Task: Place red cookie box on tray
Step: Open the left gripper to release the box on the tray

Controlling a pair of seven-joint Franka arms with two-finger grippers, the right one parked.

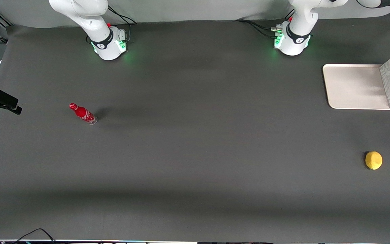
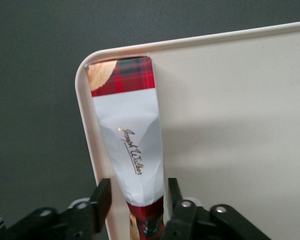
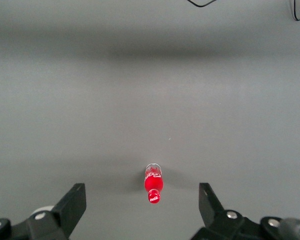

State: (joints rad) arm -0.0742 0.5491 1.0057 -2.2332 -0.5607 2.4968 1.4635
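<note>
My gripper (image 2: 136, 202) hung over the tray's (image 1: 350, 86) edge at the working arm's end of the table, its fingers (image 2: 102, 197) spread just wider than the red cookie box (image 2: 130, 145). The box stood on its long narrow side along the rim, inside the tray. A lemon (image 1: 373, 160) lay nearer the front camera.
</note>
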